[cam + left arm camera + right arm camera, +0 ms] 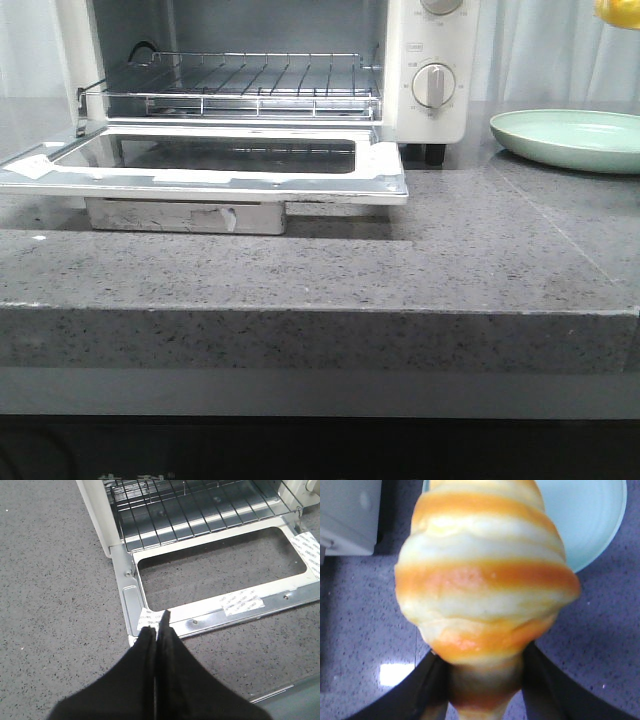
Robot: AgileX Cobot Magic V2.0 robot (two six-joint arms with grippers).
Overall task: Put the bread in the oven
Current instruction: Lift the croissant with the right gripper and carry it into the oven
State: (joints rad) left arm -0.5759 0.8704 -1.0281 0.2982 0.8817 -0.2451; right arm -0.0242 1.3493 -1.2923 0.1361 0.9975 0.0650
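The bread [485, 575] is off the plate [570, 140] and up in the air, clamped between the fingers [432, 680] of the right gripper [485, 690]; in the front view only a sliver of yellow [618, 12] shows at the top right edge, above the plate and well apart from the oven [430, 70]. So the pick-up looks done, and what is left, as I judge it, is the carry across toward the oven's open mouth, the setting down on the rack [250, 85], and the release.

The oven sits at the back left of the counter [480, 260] with its door [210, 165] folded down flat toward the front edge. The rack inside holds nothing that the pictures show, and the cavity behind it looks bare too. The plate, at the back right of the counter, also shows no food on the part in view, though its far right side is cut off by the frame.

The left gripper [156, 630] has its jaws pressed together with nothing between them, and hangs over the counter just at the near left corner of the open door; whether it touches the door I cannot tell
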